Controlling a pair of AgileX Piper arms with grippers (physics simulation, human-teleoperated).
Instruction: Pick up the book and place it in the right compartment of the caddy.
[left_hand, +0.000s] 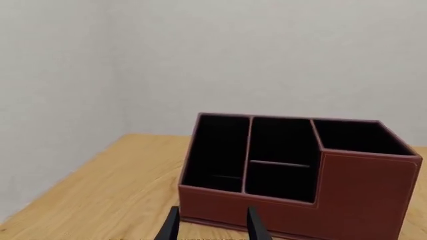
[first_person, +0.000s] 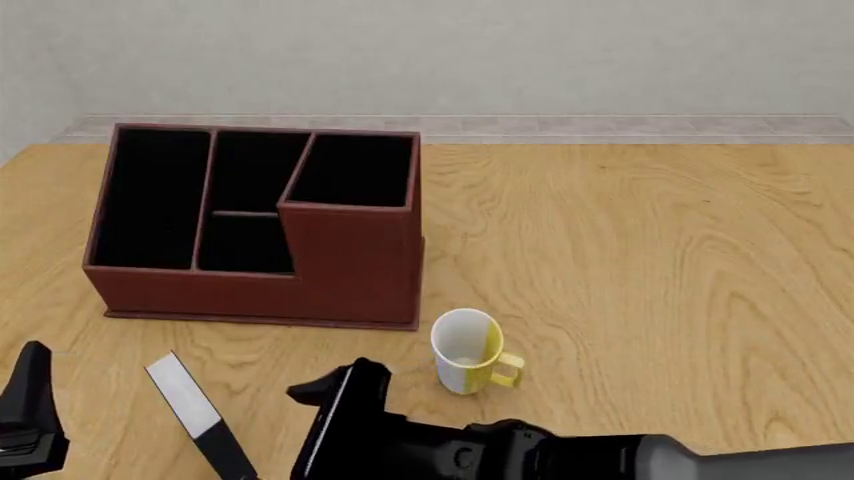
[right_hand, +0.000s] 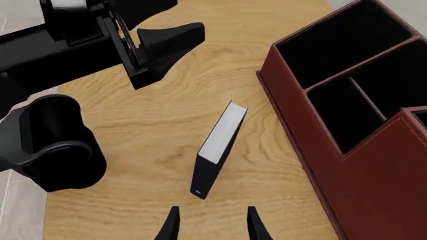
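The book (first_person: 200, 415) is thin and rectangular, with a black cover and a white page edge turned upward. It stands on its narrow long side on the worktop (first_person: 641, 250), near the front edge, in front of the left part of the caddy (first_person: 267, 290) and apart from it. Its long axis runs diagonally: in the front view one end points toward the caddy and to the left, the other end points toward the near edge and to the right.

The right end effector (right_hand: 210, 222) reaches across from the right and is just beside the book on its right. In the right wrist view the two fingertips are spread, with nothing between them, and the near end of the book (right_hand: 217, 150) lies just ahead of them, not touching. The left end effector (left_hand: 212, 225) is at the near left corner, left of the book and apart from it; its fingers are also spread and empty, and they look toward the caddy.

A white and yellow mug (first_person: 470, 352) stands upright right of the book, just in front of the caddy's right corner.

Farther away is the reddish-brown caddy with a black interior. The right compartment (first_person: 354, 170), behind the tall front wall, holds nothing.
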